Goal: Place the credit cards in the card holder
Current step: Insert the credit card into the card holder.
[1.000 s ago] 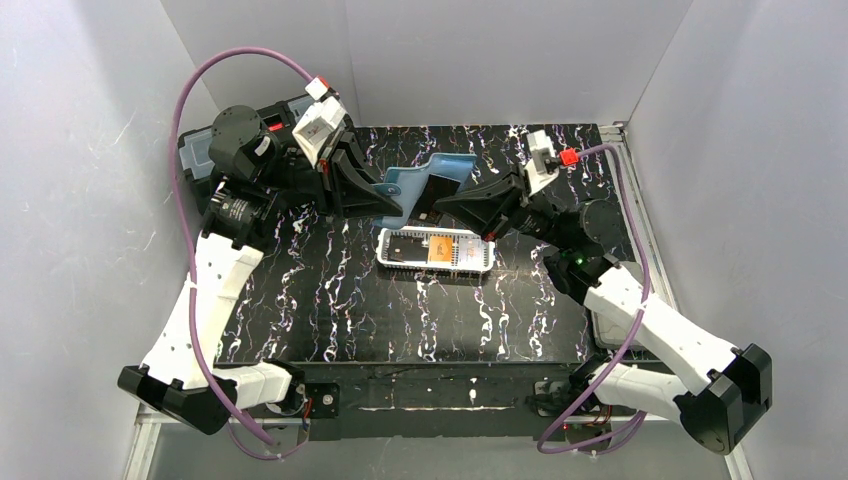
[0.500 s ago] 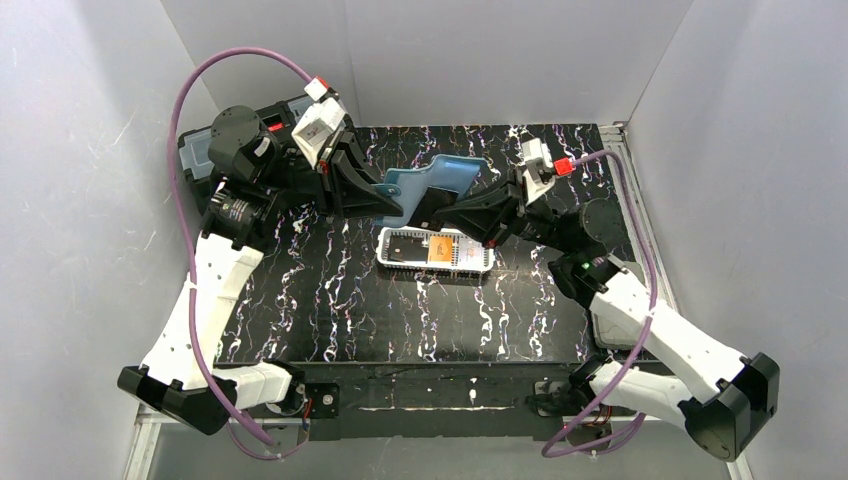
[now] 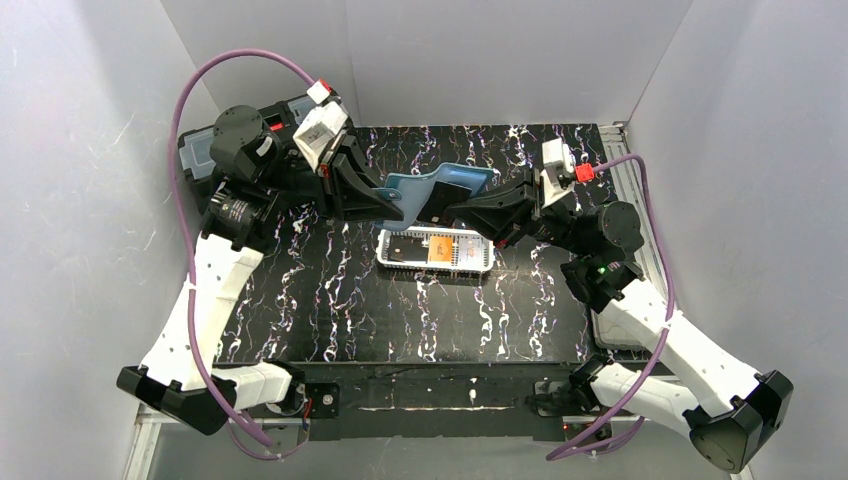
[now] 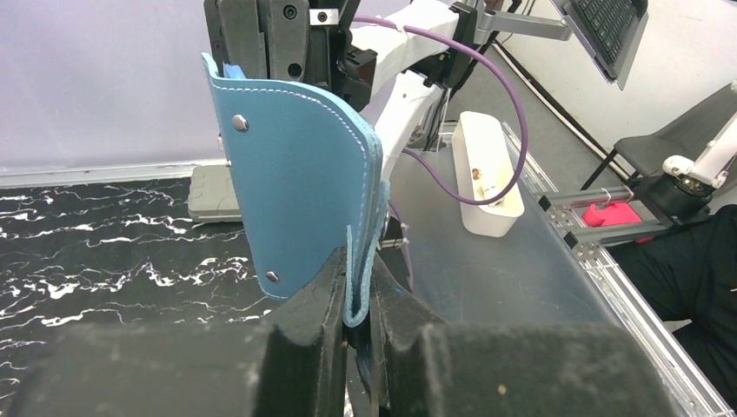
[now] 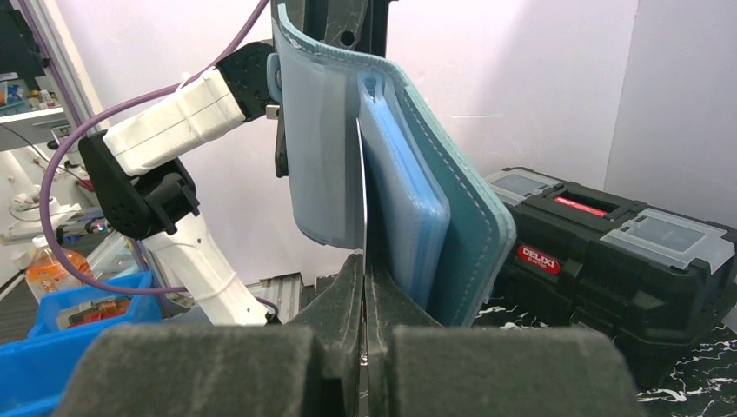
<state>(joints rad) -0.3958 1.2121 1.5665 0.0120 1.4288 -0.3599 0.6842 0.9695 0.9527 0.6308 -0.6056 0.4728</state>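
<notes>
Jaws clamp card holder (image 3: 412, 186) left, black card (image 3: 437, 204) right

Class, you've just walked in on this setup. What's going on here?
Two robot arms are loading a card holder. The left gripper is shut on the edge of the teal holder and holds it up, open, above the table. The right gripper pinches a dark card edge-on in the gap between the holder's leaves. The card is not yet fully in. An orange card lies in the white basket below.
</notes>
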